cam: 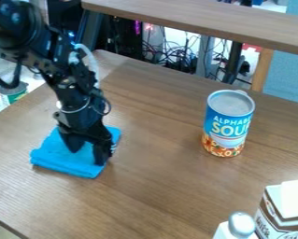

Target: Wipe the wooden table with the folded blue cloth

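One folded blue cloth lies flat on the wooden bench, directly beneath the black arm. The pincer hangs down over it with its two fingers spread, blue fabric showing between them; whether the fingertips press into the cloth or sit just above it, I cannot tell.

The cloth looks light, soft and limp, with no risk of breaking and probably little tendency to slip. It should give under pressure, and its layers could part if only the top one is caught. A good hold would be a deep pinch through the whole stack near the middle, or across a folded edge, so that the loose parts sag evenly.

Well apart from the cloth, on the right half of the view, a soup can stands upright. Its metal top appears closed, so the contents stay hidden; the label suggests soup, which would make it stiff and rather heavy if full. At the lower right corner are a white and brown carton and, just beside it, a white bottle under a rounded grey cap. What either one holds, and how full it is, cannot be seen.
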